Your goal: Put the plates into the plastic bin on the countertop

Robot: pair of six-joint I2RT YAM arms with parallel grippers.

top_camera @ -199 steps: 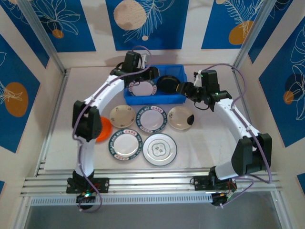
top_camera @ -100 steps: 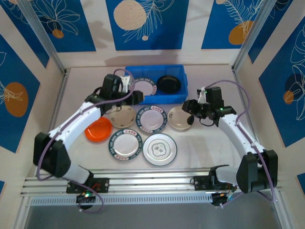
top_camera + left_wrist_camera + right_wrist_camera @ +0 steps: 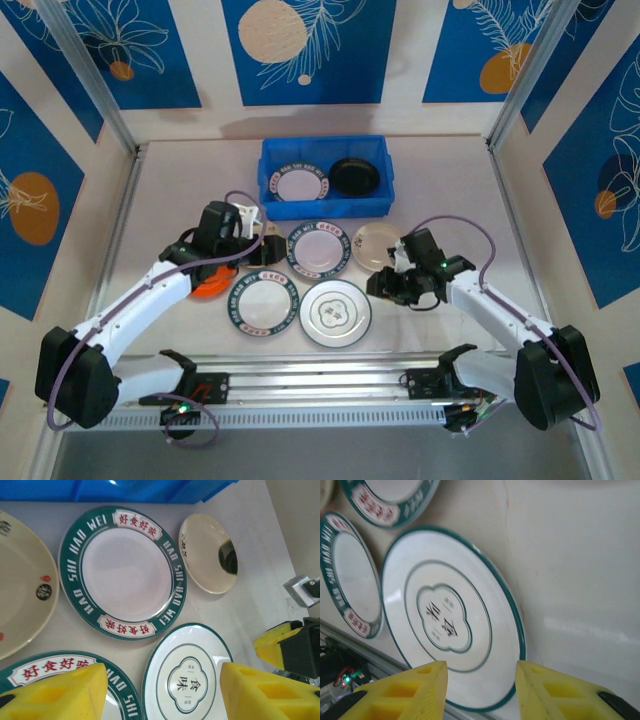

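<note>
The blue plastic bin at the back of the countertop holds a green-rimmed white plate and a black plate. In front lie more plates: two green-rimmed, a teal-patterned one, a cream one, and an orange one partly under the left arm. My left gripper hovers open over another cream plate, jaws empty. My right gripper is open beside the teal-patterned plate, its fingers astride the near rim without touching.
Aluminium rails run along the near edge by the arm bases. Blue floral wall panels close in the back and sides. Bare countertop lies left and right of the bin.
Both arms have drawn back from the bin toward the near plates. The left gripper came down over the left cream plate; the right gripper dropped to the teal-patterned plate and narrowed somewhat.
</note>
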